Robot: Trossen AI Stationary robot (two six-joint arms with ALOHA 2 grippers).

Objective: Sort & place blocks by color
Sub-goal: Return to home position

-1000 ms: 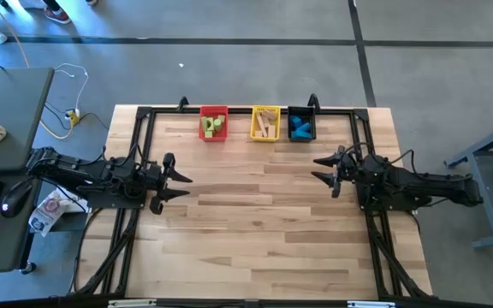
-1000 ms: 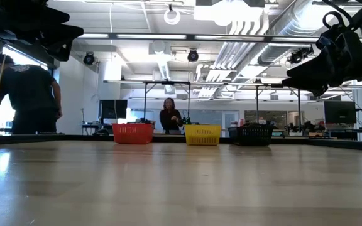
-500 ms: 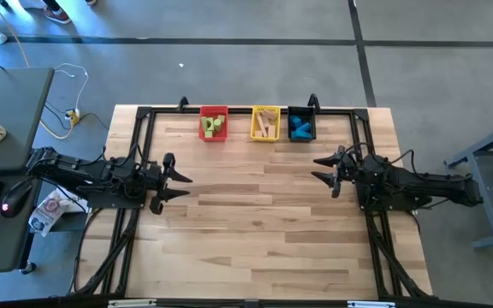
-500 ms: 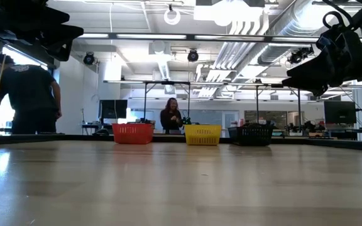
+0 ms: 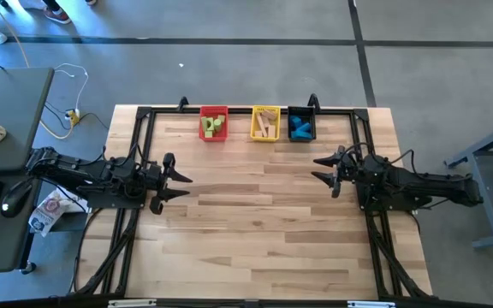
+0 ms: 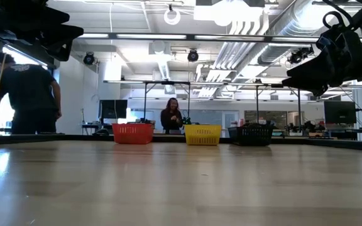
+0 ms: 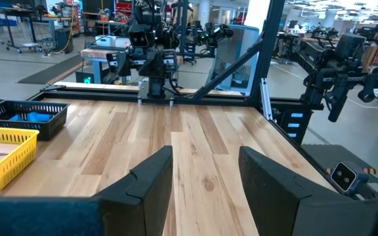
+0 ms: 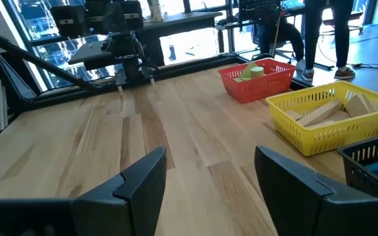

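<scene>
Smooth, lightly glossy wooden table — plastic lattice-walled yellow bin holding matt plain-wood tan blocks.

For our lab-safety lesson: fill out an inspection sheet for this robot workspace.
surface: wooden table, bins along its far edge.
job's things: green blocks in red bin, tan blocks in yellow bin, blue blocks in black bin.
clutter: nothing seen.
grippers: left gripper and right gripper open, empty, facing each other.
cables: white cable on the floor beside the table.
surroundings: desk at left; person and second person beyond.
</scene>
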